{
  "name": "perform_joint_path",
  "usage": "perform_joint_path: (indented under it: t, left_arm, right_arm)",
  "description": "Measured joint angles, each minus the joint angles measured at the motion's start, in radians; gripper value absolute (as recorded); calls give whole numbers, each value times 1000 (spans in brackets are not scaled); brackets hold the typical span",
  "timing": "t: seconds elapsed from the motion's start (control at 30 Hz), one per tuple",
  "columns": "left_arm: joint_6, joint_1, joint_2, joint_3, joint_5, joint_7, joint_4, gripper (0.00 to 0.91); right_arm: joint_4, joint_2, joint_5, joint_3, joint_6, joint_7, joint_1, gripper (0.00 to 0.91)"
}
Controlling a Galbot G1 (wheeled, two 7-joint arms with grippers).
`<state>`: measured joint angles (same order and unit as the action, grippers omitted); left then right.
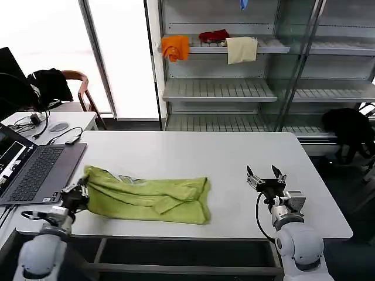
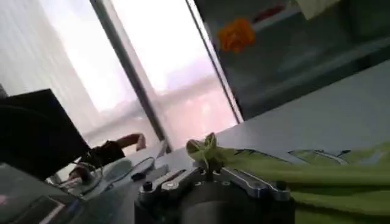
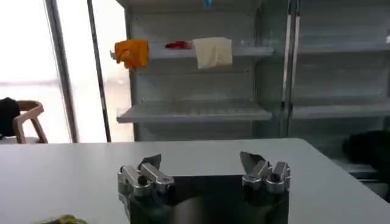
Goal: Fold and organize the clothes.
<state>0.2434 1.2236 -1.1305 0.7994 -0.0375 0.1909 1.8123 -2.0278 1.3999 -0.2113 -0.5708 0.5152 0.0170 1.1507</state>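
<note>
Left gripper pinching crumpled T-shirt

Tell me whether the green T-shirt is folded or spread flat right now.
Folded, loosely: the T-shirt lies as a long doubled-over band on the table, with rumpled layers. The left hand pinches its end; the right hand is open, apart.

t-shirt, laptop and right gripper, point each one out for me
t-shirt (image 1: 146,201): head view, middle of the folded green cloth.
laptop (image 1: 38,172): head view, on its keyboard.
right gripper (image 1: 265,175): head view, midway between its open fingertips.
</note>
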Motion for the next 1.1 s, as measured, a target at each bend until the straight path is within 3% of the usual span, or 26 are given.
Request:
perform_joint_path:
  t: [0.17,0.37,1.1]
  left_arm:
    - [2,-26,85,55,-22,54,-13,0]
    - [27,-22,107,63,-52,80,32,0]
    - [172,-24,-148,-353,-206,-26,196,0]
  right_arm:
    - [9,5,9,6,-4,0,3,907]
    - [11,12,16,11,-11,-3,11,907]
    - [-10,13,23,-10,-30,-18,48,907]
